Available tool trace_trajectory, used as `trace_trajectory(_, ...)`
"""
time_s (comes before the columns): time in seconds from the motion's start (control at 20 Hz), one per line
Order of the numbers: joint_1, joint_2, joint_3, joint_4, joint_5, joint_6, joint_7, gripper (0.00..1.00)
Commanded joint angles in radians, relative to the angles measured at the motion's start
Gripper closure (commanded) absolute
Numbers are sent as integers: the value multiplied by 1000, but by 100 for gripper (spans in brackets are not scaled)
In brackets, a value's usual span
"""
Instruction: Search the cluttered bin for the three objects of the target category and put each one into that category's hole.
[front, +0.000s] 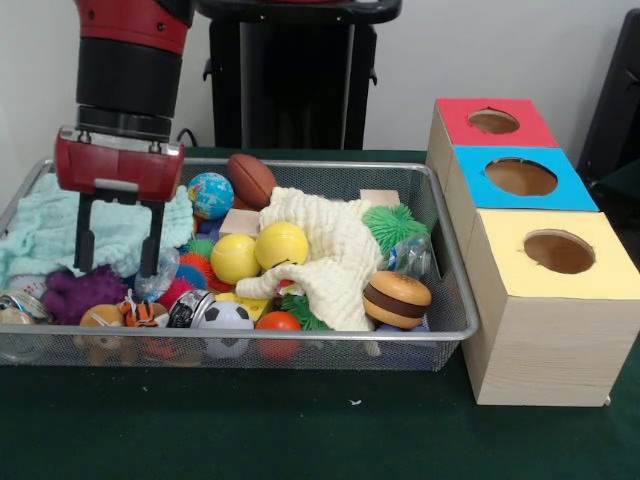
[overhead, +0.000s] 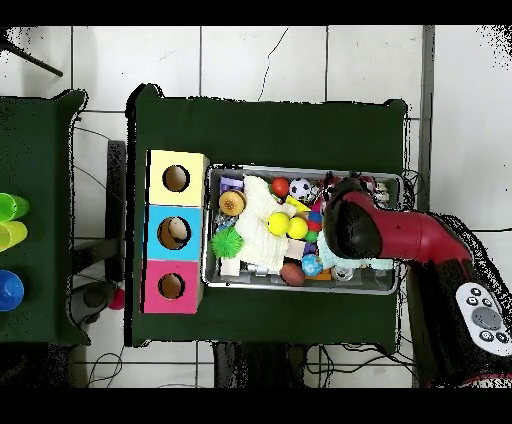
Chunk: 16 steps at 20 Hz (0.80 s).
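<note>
The silver wire-mesh bin (front: 300, 338) is full of toys; in the overhead view its rim (overhead: 300, 288) lies right of the boxes. My gripper (front: 118, 266) hangs open and empty over the bin's left end, fingertips just above the clutter. Below it at the front rim lie a tan-brown plush (front: 100, 318) and an orange tiger-striped plush (front: 140, 313). I cannot pick out a third plush. The red-faced hole (front: 493, 121) is on the farthest box; it also shows in the overhead view (overhead: 171, 286). There the arm's wrist (overhead: 350, 228) hides the gripper.
A purple fuzzy toy (front: 75, 290), pale green cloth (front: 40, 235), cream cloth (front: 330, 245), two yellow balls (front: 280, 245), a toy burger (front: 396, 299), a football (front: 251, 178) and a soccer ball (front: 224, 318) fill the bin. Blue-faced (front: 520, 177) and yellow-faced (front: 558, 251) holes sit nearer.
</note>
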Motion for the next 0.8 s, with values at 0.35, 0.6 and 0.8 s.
trace_trajectory(0.35,-12,120,105,-99,-116,-35,-13,0)
trace_trajectory(0.6,-21,137,115,-97,-96,16,-7,0)
trace_trajectory(0.8,-24,133,122,-94,-80,57,-18,0)
